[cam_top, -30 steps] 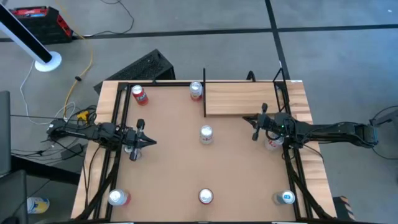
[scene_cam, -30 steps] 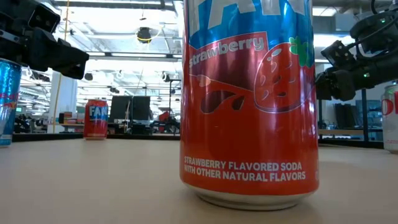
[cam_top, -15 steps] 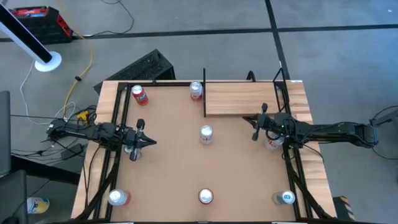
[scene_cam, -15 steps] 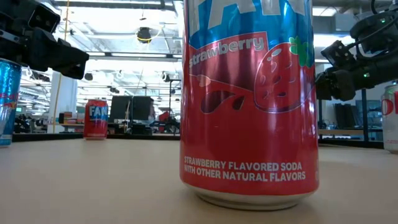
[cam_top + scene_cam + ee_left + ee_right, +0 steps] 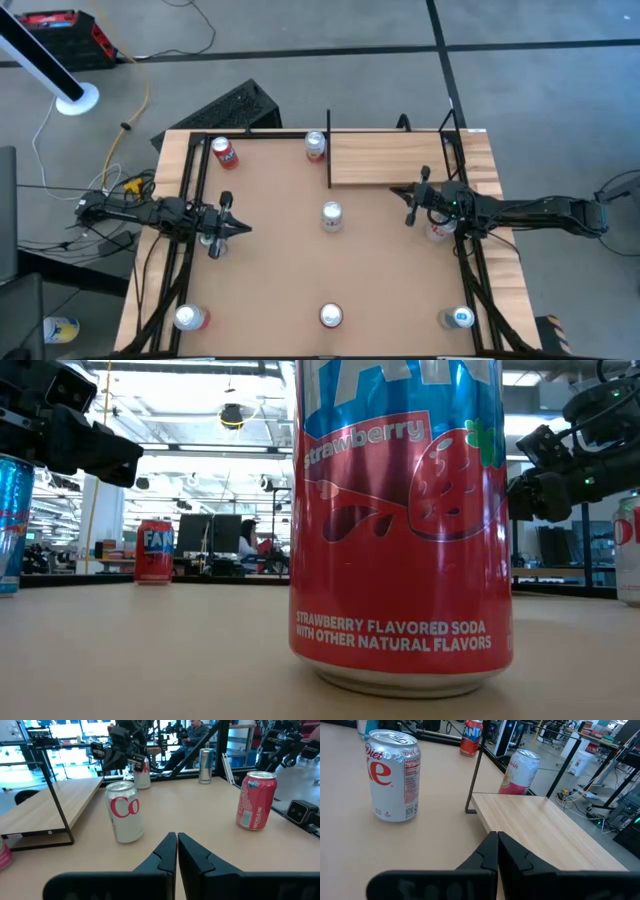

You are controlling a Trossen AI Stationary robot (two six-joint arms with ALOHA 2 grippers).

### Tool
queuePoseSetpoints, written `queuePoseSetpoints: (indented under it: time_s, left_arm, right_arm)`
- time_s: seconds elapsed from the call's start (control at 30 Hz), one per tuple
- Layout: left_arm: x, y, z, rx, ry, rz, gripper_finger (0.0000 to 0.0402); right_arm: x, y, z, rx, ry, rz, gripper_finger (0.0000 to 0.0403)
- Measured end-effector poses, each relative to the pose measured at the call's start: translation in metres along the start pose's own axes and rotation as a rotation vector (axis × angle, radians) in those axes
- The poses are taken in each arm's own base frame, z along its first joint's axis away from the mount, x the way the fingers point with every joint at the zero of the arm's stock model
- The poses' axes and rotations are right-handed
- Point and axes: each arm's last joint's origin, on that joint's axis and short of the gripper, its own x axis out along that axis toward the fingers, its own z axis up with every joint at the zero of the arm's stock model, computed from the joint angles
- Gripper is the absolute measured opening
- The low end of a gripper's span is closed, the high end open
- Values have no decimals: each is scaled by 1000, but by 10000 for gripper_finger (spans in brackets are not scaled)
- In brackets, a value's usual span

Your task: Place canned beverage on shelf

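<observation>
strawberry soda can [image 5: 400,525]: nearest the low camera, upright on the counter [image 5: 270,260]; untouched.
Diet Coke can [image 5: 393,775]: upright mid-counter, between both arms; likeliest pick, judged.
handling: thin aluminium wall, smooth and slippery; dents if squeezed hard; heavy if full, which cannot be told.
grasp point: mid-height across the round body, jaws level, can kept upright.
left end effector [image 5: 176,851]: fingers pressed together, nothing held; pointed at the Diet Coke can.
right end effector [image 5: 496,851]: closed, empty; hovering at the front edge of the shelf.
shelf [image 5: 385,158]: pale plank at the far right of the counter, no can on it.
pink can [image 5: 519,772]: just beside the shelf's far-left post.
</observation>
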Motion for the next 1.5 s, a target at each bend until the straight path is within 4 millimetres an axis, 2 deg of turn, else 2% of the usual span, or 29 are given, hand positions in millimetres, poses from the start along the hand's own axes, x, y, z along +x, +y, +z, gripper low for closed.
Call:
queuePoseSetpoints:
  time_s: [0.43,0.6,0.7,0.9,1.07,1.23,1.4,1.5]
  left_arm:
    - [0,0,2,153,-22,3,0]
    - [0,1,9,126,-91,12,0]
    - [-2,1,19,130,-195,26,0]
    - [-9,3,41,118,-429,64,0]
    - [-11,4,44,112,-467,76,0]
    - [-12,7,47,98,-484,184,0]
    - [-14,13,46,45,-454,401,0]
    - [-15,14,48,37,-471,410,0]
  right_arm:
    - [0,0,0,0,0,-1,29]
    - [0,-3,0,3,5,-32,29]
    - [0,-3,0,8,6,-37,29]
    - [0,-1,0,328,-2,30,29]
    - [0,-1,1,381,-15,30,29]
    - [0,-3,7,385,-78,28,29]
    - [-1,-5,16,368,-172,21,29]
    - [-1,-6,18,372,-194,20,29]
